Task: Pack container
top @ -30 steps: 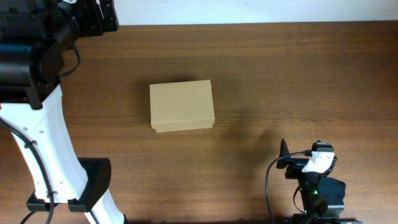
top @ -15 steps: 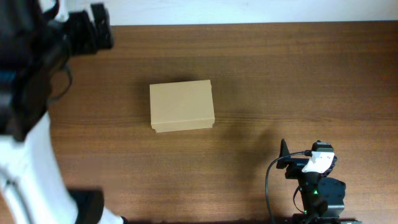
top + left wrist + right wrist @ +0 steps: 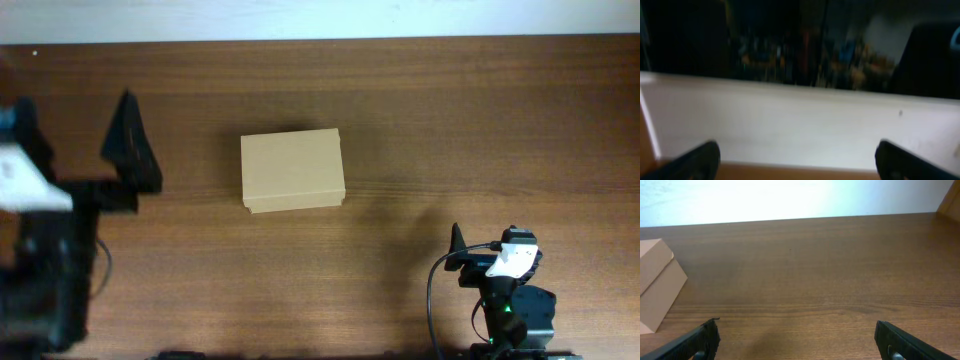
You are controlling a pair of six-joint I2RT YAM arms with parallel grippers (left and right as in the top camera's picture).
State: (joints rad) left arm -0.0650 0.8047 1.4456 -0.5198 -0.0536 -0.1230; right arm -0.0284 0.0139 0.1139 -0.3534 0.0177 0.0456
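Note:
The container (image 3: 292, 170) is a small tan cardboard box with its lid shut, lying flat on the brown table a little left of centre. Its corner shows at the left edge of the right wrist view (image 3: 655, 287). My left gripper (image 3: 72, 128) is at the table's left side, well left of the box, blurred, open and empty. In the left wrist view its fingertips (image 3: 800, 167) frame only a white wall. My right gripper (image 3: 485, 250) rests at the front right, open and empty, its fingers (image 3: 805, 342) wide apart over bare wood.
The wooden table (image 3: 480, 120) ends at a white wall (image 3: 400, 15) along the back. The right arm's base (image 3: 512, 315) stands at the front right edge. The left wrist view shows dark, blurred clutter (image 3: 805, 50) above the white wall.
The left arm has swung from the back left corner down toward the front left, blurred by motion. The box and the right arm have not moved.

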